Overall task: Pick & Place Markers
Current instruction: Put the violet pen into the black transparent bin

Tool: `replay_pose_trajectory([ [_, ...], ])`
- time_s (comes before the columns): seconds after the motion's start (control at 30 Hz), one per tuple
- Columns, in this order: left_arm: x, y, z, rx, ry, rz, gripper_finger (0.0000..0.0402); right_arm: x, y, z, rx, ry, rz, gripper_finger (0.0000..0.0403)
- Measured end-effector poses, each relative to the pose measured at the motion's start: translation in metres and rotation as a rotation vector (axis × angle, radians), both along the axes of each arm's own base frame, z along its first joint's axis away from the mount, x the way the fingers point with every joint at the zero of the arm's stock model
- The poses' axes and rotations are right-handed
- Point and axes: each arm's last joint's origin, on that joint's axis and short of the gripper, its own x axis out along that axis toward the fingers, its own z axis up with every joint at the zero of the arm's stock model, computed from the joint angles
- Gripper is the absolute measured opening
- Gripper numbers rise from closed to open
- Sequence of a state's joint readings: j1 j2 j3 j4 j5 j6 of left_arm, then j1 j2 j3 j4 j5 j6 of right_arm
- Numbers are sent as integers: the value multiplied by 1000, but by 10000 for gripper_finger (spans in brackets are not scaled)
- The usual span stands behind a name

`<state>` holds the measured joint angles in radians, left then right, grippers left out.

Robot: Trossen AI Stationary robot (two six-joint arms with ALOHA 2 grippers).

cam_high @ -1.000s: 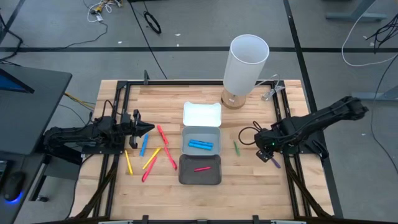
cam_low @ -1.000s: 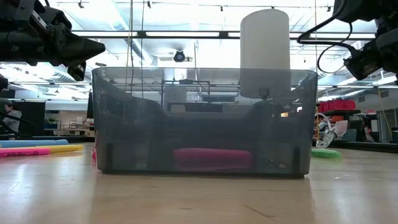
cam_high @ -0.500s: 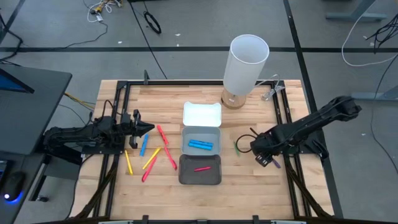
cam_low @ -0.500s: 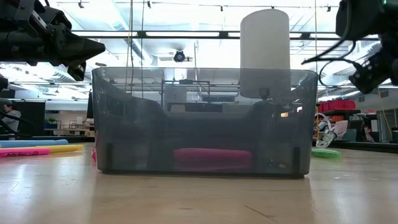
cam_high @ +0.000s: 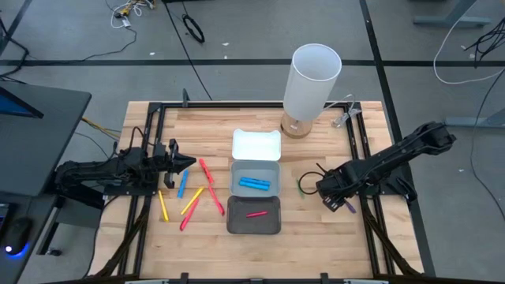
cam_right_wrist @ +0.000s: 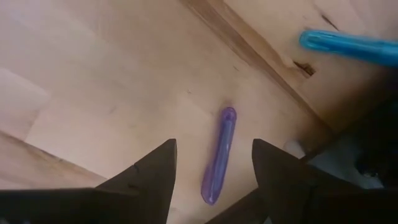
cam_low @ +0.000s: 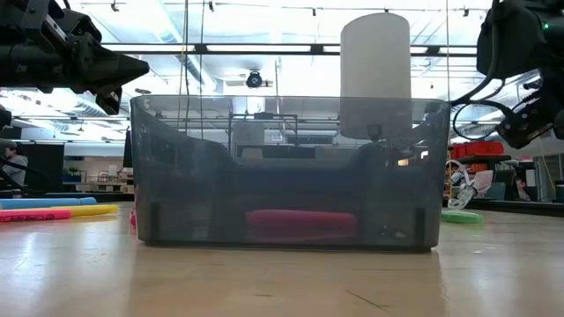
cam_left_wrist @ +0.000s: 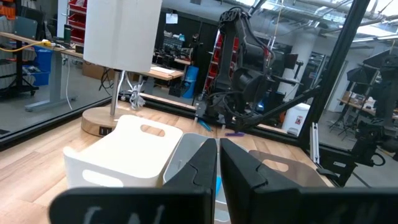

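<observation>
- Right gripper [cam_right_wrist: 211, 163]: hovers over the table's right side with its fingers spread, straddling the purple marker [cam_right_wrist: 219, 154], which lies flat on the wood between them; nothing is gripped yet.
- Purple marker: a short, thin, smooth stick. It is probably light and rigid, with a round barrel that could roll or squirt out of a skewed pinch, so take it at mid-length, fingers square across the barrel.
- Green marker [cam_right_wrist: 348, 46]: lies near the purple one.
- Left gripper [cam_high: 188, 163]: waits over the table's left side, fingers pressed together, holding nothing.
- Loose markers [cam_high: 192, 195]: red, blue, yellow and orange, scattered beside it.
- Grey trays [cam_high: 255, 199]: one holds blue markers, one a red one.
</observation>
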<state>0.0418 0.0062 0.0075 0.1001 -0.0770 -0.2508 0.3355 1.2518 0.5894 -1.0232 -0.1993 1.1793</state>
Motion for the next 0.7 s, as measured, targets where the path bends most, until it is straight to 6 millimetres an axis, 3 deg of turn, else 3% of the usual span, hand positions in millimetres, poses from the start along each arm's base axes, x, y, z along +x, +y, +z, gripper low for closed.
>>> replay_pose_trajectory([
  [0.7,0,0,0,0,0,0,23,-12,-2,-28,92,0,-37,208],
])
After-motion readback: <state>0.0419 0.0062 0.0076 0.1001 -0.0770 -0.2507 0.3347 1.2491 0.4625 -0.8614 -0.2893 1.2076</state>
